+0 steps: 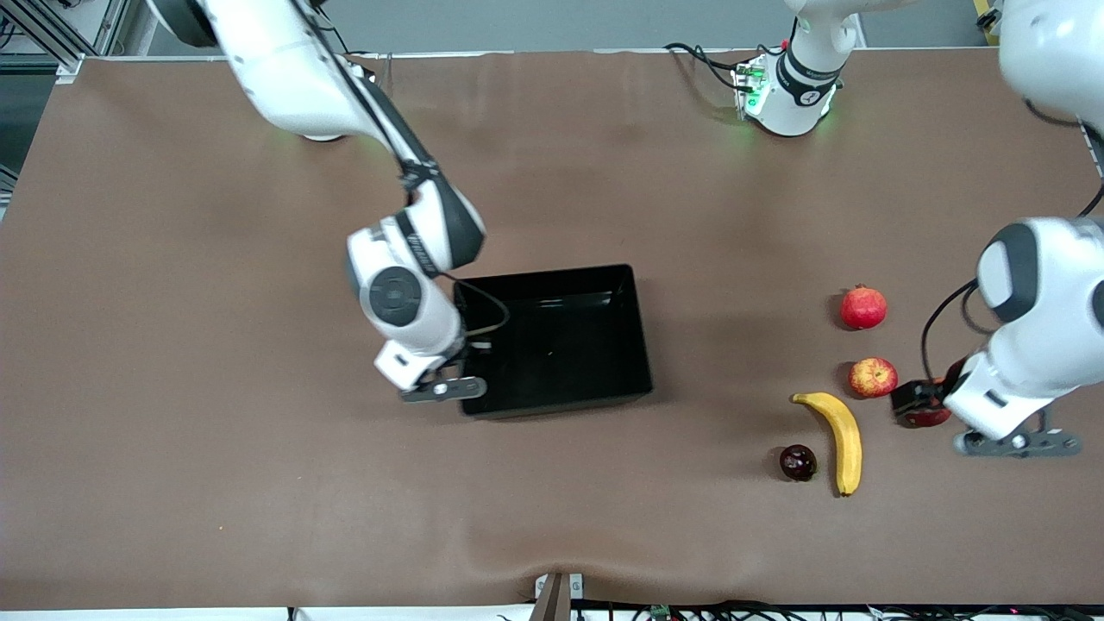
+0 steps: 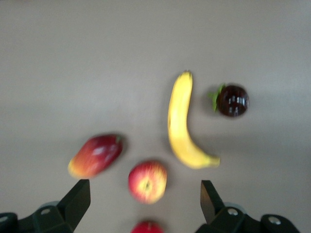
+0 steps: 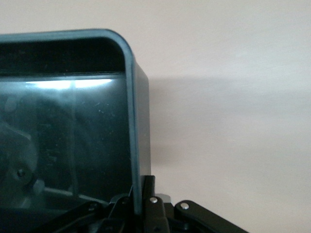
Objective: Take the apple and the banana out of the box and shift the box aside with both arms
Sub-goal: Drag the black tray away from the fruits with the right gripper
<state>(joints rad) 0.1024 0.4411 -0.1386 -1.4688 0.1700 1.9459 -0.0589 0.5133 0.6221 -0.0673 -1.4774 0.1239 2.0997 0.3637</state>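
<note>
The right claw (image 3: 141,206) is clenched on the wall of the shallow glossy black plastic box (image 1: 552,341), likely light, stiff and slippery. The left claw (image 2: 146,201) hangs released over the small red-and-yellow apple (image 2: 147,181); the box's rim toward that arm's end looks the matching hold.

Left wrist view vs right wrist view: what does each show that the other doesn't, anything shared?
Only the left wrist view: the open left gripper over loose fruit on the table, namely the apple, banana, mango, a dark round fruit and the top of another red fruit.

Only the right wrist view: the box, nothing visible inside it, with the right gripper shut on its wall.

Shared: only the brown table; no object appears in both.
</note>
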